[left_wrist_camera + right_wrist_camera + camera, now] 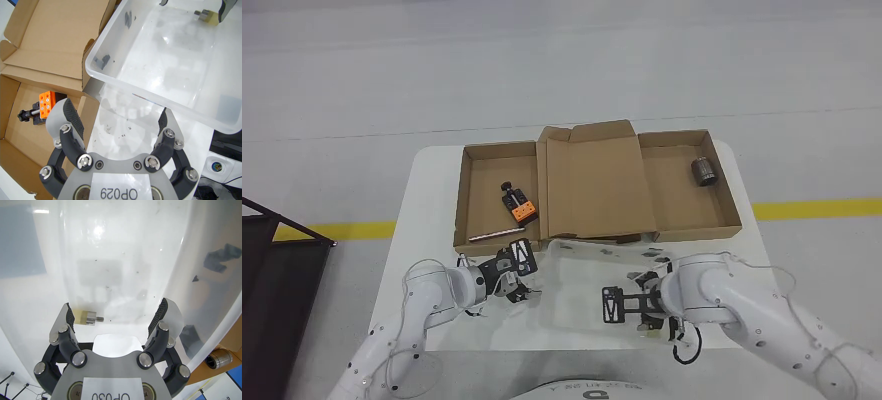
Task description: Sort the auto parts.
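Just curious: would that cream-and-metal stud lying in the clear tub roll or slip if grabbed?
Likely rolls: the stud is round and lies on its side on the smooth floor of the clear tub. Its metal end looks shiny, so it might slip, though ribbed pads on the right gripper should help.

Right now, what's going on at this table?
The right end effector is open inside the clear bin, with a small threaded stud lying beside one finger, not gripped. The left end effector is open and holds nothing, over the table by the bin's rim, near the cardboard box. In the box, an orange clamp and a thin rod share one compartment; a metal cylinder sits in another.
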Motion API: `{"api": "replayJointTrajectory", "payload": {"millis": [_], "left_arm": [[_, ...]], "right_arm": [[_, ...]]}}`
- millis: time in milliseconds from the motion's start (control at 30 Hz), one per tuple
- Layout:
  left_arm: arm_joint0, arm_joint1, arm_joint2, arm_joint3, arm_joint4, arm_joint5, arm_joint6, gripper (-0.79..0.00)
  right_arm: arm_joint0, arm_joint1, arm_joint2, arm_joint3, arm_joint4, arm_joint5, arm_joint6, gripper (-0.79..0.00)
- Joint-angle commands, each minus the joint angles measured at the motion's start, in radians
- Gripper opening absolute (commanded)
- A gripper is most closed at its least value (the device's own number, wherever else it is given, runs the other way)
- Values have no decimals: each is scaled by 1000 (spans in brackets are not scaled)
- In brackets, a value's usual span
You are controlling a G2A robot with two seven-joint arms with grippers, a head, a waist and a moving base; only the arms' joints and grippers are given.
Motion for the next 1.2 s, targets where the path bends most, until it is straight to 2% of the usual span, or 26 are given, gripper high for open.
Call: {"api": "replayJointTrajectory", "payload": {"millis": [0, 567, 667, 800, 933, 1100, 1167], "left_arm": [[0, 0, 0, 0, 0, 0, 0, 0], [0, 0, 0, 0, 0, 0, 0, 0], [0, 0, 0, 0, 0, 0, 0, 0], [0, 0, 0, 0, 0, 0, 0, 0], [0, 0, 0, 0, 0, 0, 0, 0], [0, 0, 0, 0, 0, 0, 0, 0], [0, 0, 0, 0, 0, 0, 0, 0]], "right_arm": [[27, 4, -30, 2, 10, 16, 16, -15], [207, 45, -241, -1, 99, 100, 100, -6], [238, 45, -269, 2, 108, 113, 113, -65], [274, 40, -317, 18, 102, 135, 135, -102], [311, 29, -359, 35, 91, 165, 164, -188], [347, 8, -391, 42, 73, 178, 178, -160], [354, -1, -387, 30, 74, 177, 157, -188]]}}
